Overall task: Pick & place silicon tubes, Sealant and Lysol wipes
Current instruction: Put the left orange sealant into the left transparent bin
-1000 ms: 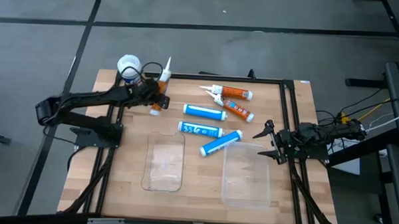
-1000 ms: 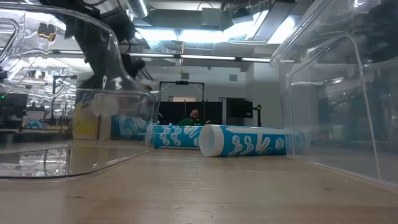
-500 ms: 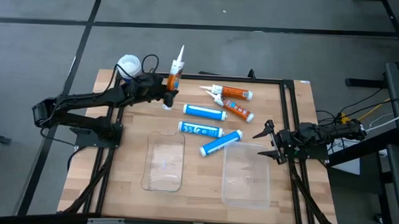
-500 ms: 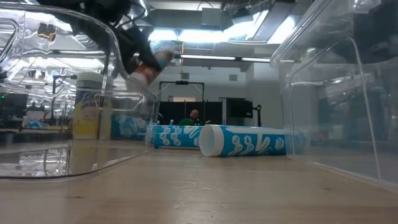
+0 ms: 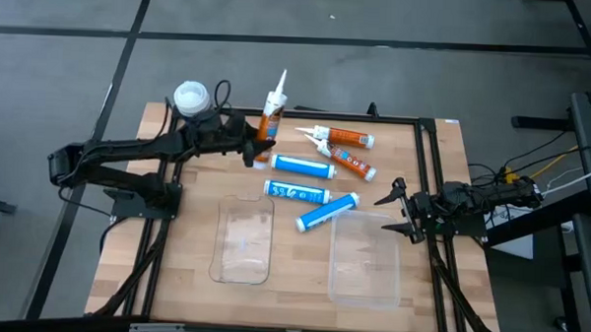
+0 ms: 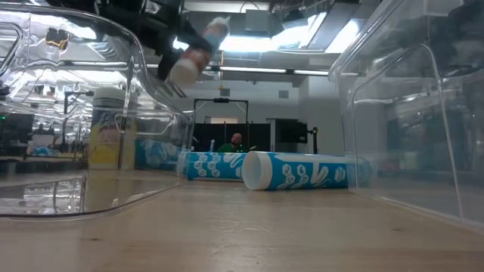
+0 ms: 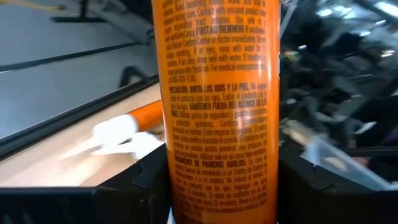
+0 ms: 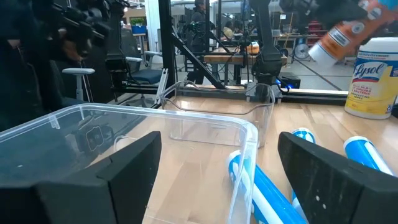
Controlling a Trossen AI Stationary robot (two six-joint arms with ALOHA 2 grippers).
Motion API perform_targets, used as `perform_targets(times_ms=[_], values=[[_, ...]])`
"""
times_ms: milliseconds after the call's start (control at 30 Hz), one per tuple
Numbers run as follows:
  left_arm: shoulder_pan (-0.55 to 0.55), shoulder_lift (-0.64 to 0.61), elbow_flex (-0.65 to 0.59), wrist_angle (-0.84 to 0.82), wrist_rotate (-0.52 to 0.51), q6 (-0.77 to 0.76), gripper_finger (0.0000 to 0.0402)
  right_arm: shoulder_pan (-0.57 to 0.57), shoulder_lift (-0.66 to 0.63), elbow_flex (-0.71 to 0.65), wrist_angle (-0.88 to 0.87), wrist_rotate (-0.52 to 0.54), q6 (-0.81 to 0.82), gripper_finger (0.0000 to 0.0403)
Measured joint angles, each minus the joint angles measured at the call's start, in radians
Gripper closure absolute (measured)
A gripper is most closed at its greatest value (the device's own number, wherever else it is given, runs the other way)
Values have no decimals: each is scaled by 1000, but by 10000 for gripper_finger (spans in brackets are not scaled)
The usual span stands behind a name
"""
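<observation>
Aloft, left gripper (image 5: 252, 145) clamped one orange tube (image 5: 272, 111); two orange (image 5: 348, 139), three blue tubes (image 5: 301, 165) lay on table (image 5: 184, 251), seemingly; right gripper (image 5: 391, 211) spread, empty.

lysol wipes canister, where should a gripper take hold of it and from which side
Probably around the yellow cylindrical body of the Lysol wipes canister, below its round white lid, coming in level from the table's inner side. It stands upright at the wooden table's far left corner, so its round wall offers two opposite faces. The left gripper is nearest, but shut on the orange sealant tube.

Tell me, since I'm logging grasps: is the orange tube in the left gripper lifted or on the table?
Lifted. The left gripper holds the orange tube tilted in the air, above the table in the low view.
</observation>
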Motion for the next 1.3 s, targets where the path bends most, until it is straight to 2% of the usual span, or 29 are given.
perform_targets(times_ms=[300, 867, 1300], values=[[-115, 0, 0, 74, 6, -71, 201, 0, 0, 0, 0, 0, 0, 80], [-465, -5, 0, 95, -369, -159, 201, 0, 0, 0, 0, 0, 0, 80], [-738, -44, 0, 94, -564, -159, 201, 0, 0, 0, 0, 0, 0, 80]])
